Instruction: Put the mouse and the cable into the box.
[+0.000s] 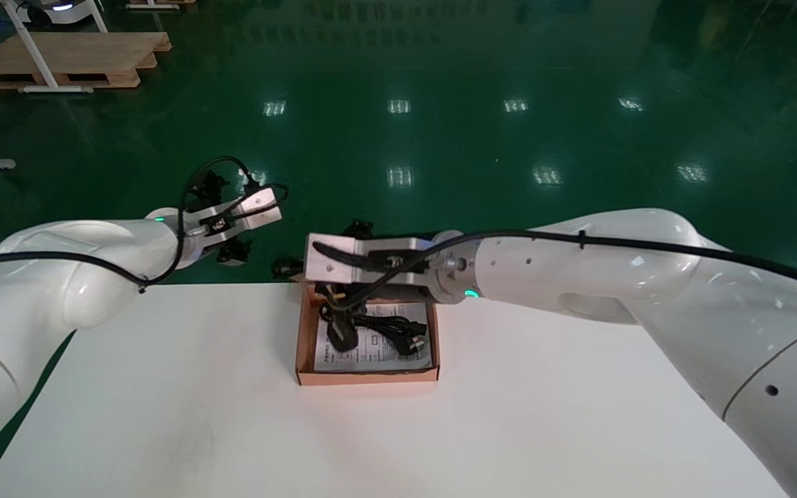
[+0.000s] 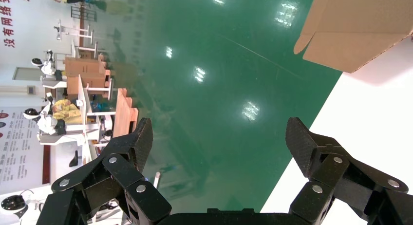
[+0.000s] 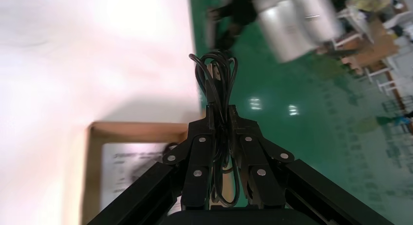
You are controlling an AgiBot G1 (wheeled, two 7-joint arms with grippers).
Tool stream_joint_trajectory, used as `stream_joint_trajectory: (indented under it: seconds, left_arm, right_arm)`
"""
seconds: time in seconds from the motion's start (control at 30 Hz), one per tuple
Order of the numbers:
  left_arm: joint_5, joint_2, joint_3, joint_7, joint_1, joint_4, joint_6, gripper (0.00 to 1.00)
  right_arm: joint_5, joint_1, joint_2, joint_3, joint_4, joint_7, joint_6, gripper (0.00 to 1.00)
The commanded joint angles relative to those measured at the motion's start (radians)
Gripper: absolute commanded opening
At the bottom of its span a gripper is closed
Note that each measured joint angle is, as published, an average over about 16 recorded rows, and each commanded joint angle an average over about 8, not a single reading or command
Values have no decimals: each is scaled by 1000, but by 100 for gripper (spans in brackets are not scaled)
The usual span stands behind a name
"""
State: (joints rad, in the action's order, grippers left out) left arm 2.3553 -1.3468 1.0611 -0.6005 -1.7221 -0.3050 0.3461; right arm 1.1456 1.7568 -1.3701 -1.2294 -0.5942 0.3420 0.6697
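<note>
One coiled cable (image 3: pixel 216 79) clamped in the right gripper (image 3: pixel 221 113), over the 12 o'clock edge of the single box (image 1: pixel 367 377).
Long axis in line with the closed fingers, loop end poking past the tips. Inside the box: one printed sheet (image 1: pixel 371 348), one black plugged cord (image 1: pixel 409 342). At 10 o'clock from it, beyond the table (image 1: pixel 198 387), left gripper (image 2: pixel 219 132) spread wide, holding nothing.

Box at the far edge of the surface (image 1: pixel 232 415).
The box (image 1: pixel 367 377) holds a sheet (image 1: pixel 371 353) with a cord (image 1: pixel 388 325) on it. The right hand (image 3: pixel 221 120), cable (image 3: pixel 216 74) in its grip, is over the box's far end. The left hand (image 2: pixel 219 132) is left of the box, beyond the edge.
</note>
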Motion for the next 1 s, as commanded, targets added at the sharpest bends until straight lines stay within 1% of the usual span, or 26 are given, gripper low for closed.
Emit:
stream_joint_trajectory:
  seconds: [0.03, 0.1, 0.2, 0.23, 0.33, 0.47, 0.5, 1.0]
  left_arm:
    - [-1, 0, 3, -3, 0, 0, 0, 100]
    - [-1, 0, 7, -5, -1, -1, -1, 100]
    - [-3, 0, 11, -9, -1, -1, -1, 100]
    - [-3, 0, 12, -10, -1, -1, -1, 100]
    - [-4, 0, 16, -12, -1, -1, -1, 100]
    - [-4, 1, 18, -14, -1, -1, -1, 100]
    - [-5, 1, 19, -14, -1, -1, -1, 100]
    - [-7, 2, 16, -13, 0, -3, 0, 100]
  right_arm:
    - [-7, -11, 0, -26, -3, 8, 3, 0]
    - [-4, -21, 0, -47, 6, 11, -28, 0]
    - [-5, -37, 0, -68, 20, 10, -96, 0]
    - [-6, -40, 0, -72, 23, 9, -117, 6]
    - [-13, -53, 0, -85, 29, 4, -175, 43]
    - [-22, -62, 1, -95, 30, 0, -202, 93]
    - [-24, -63, 1, -97, 31, -1, -206, 100]
    - [-18, -58, 2, -85, 27, 1, -187, 100]
